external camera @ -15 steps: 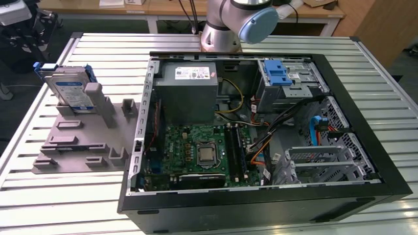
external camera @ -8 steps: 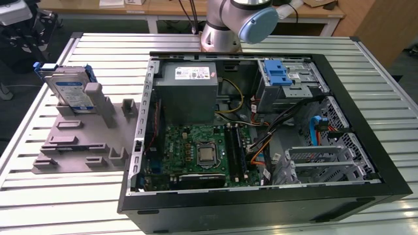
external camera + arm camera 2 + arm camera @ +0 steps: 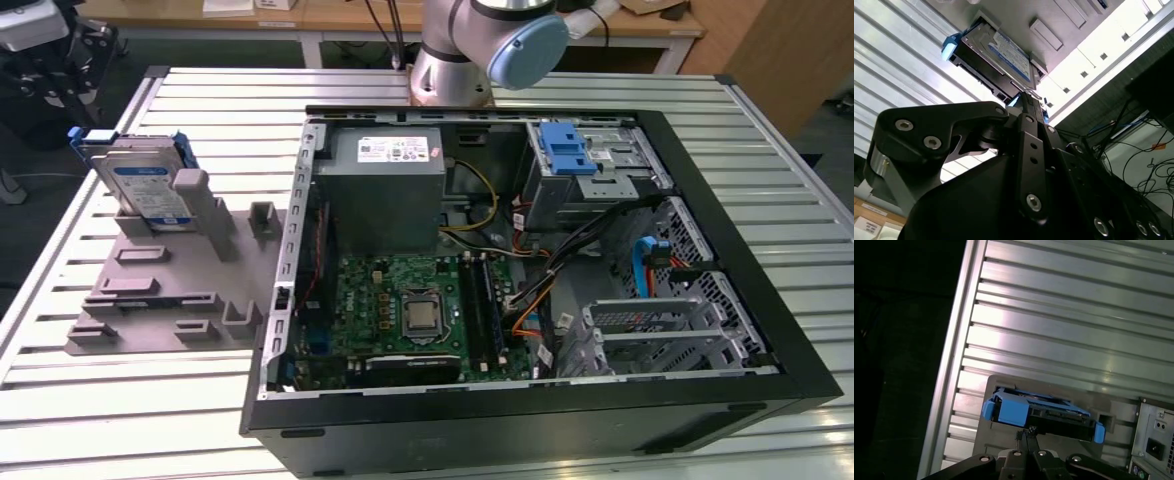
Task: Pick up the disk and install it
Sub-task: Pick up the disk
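Barely started tbh: jaws pinched together on nothing, disk (image 3: 1041, 415) sitting in its stand (image 3: 147, 300) just ahead, not grabbed or installed.

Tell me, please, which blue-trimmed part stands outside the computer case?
The disk, propped on the grey fixture; the blue latch sits inside the case.

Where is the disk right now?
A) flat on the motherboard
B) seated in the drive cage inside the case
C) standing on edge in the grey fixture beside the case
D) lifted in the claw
C: the disk stands on edge in the grey fixture, at the exterior view's left of the open case.
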Available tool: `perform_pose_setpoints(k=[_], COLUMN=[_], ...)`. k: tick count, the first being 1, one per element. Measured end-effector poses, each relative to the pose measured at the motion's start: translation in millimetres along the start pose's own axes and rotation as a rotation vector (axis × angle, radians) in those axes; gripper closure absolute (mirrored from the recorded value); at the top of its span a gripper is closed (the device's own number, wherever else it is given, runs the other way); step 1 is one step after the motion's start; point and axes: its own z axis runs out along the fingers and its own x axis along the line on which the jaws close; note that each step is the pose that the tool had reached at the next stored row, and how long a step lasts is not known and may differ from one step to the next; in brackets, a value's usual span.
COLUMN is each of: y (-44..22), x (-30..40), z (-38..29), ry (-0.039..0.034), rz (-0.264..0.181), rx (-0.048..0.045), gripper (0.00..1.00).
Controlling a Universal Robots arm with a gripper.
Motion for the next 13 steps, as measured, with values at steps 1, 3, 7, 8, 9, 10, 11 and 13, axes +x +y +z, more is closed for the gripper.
perform_pose_setpoints(k=[1, 3, 7, 8, 9, 10, 11, 13], y=[0.0, 0.0, 0.0, 0.0, 0.0, 0.0, 0.0, 0.0], x=[0.0, 0.0, 0.0, 0.0, 0.0, 0.0, 0.0, 0.0], z=[0.0, 0.0, 0.1, 0.1, 0.1, 0.2, 0.2, 0.2], ry=[0.0002, 0.0006, 0.0026, 0.0032, 0.0040, 0.0048, 0.0055, 0.0071], rz=[-0.004, -0.017, -0.063, -0.080, -0.097, -0.115, -0.134, -0.169], rx=[-0.0001, -0.0002, -0.0006, -0.0008, -0.0009, -0.0011, -0.0012, -0.0016], gripper=[0.89, 0.89, 0.89, 0.89, 0.89, 0.89, 0.89, 0.89])
